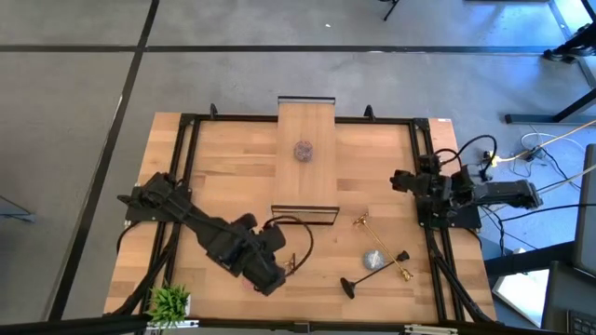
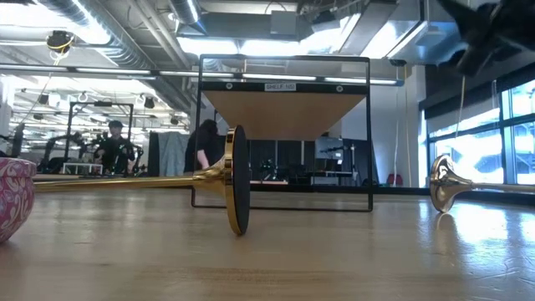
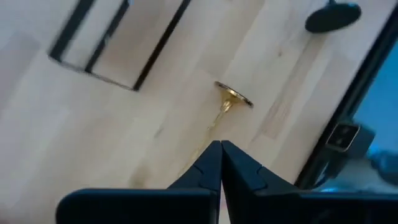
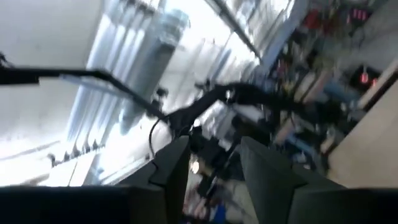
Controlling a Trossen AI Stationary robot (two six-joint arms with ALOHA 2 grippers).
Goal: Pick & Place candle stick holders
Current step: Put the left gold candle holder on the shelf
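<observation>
The left gripper [image 3: 221, 163] is shut on nothing, well above a gold candle stick holder [image 3: 229, 102] lying flat near the front of the wooden table [image 1: 233, 167], its round base [image 2: 238, 180] standing on edge ahead of the fingertips. The piece looks light, rigid and slick: polished metal that could roll or slip in a narrow grip, so the stem close to the base seems the surest hold, and the weight of the base may tip it once lifted. Beyond that base, toward the table's right side, lie a second gold holder [image 1: 382, 247], a sparkly silver-blue cup [image 1: 374, 261] beside it and a long black holder [image 1: 372, 275], all well apart from the gripper. A pink patterned cup [image 2: 15, 199] sits below the gripper's other flank. Ahead stands a black-framed stand [image 1: 305, 216] bearing a light wooden plank [image 1: 306, 121] with a purplish cup [image 1: 304, 150] on it, the likeliest obstacle to any forward swing. A small green plant [image 1: 169, 302] sits behind the arm. The right gripper [image 4: 214, 162] is moving at the table's right edge, its fingers parted and holding nothing.
</observation>
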